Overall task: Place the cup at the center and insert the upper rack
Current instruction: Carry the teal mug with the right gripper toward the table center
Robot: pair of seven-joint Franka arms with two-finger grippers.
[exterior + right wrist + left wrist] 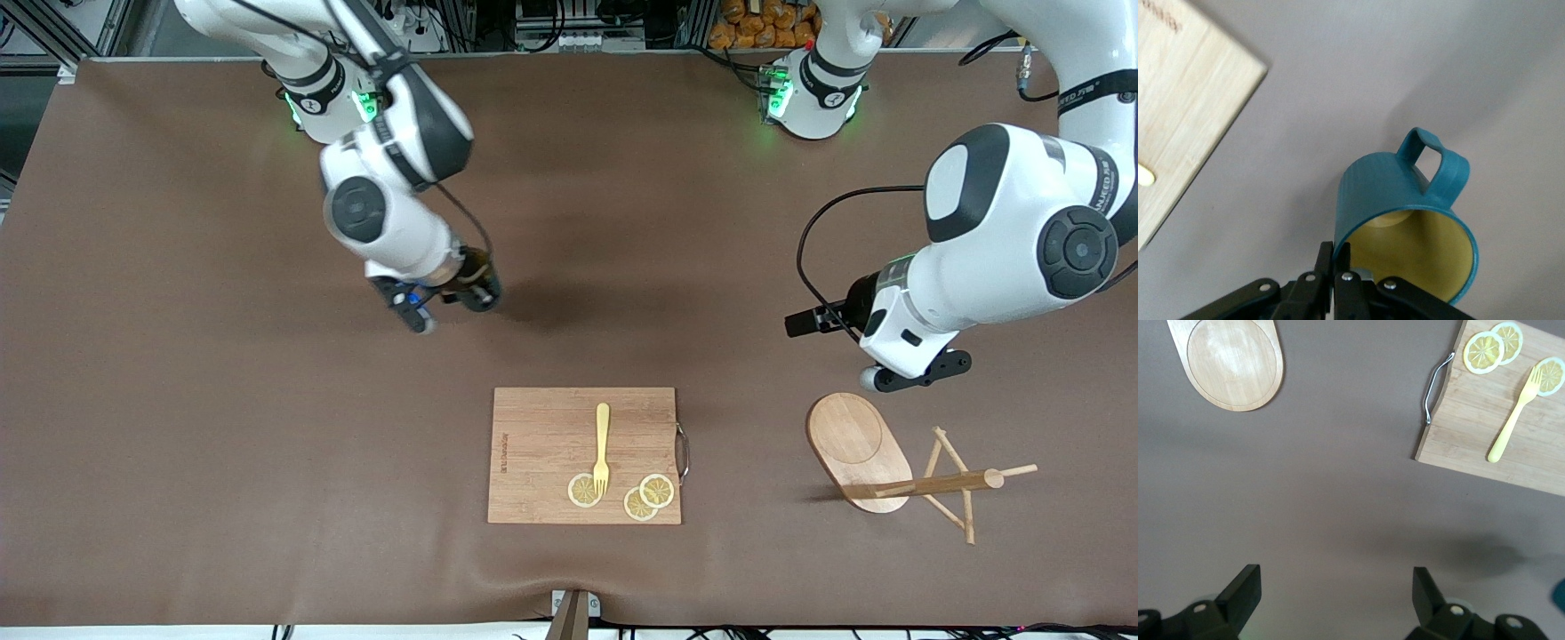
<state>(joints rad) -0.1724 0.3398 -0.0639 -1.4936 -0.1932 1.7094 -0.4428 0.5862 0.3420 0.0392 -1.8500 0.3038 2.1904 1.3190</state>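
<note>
While the right gripper point(444, 307) pinched the cup point(476, 283) by its rim, upper-left of frame centre | cutting board point(551, 444) lay lower-right of it | left gripper point(907, 378), fingers spread and empty, hung above the upper rack point(898, 467), toppled at lower right.

Teal cup point(1391, 193) — yellow inside; light wood upper rack point(876, 462); brown table point(178, 356).

The cup point(1405, 220), a teal mug with a pale yellow inside and a loop handle, hangs above the brown table with its rim pinched by the right gripper point(1338, 263). The upper rack point(898, 467), a light wooden mug tree, lies tipped on its side at 3 o'clock from the cutting board point(551, 436), its oval base point(853, 444) on edge and its post with crossed pegs pointing away from the board.
</note>
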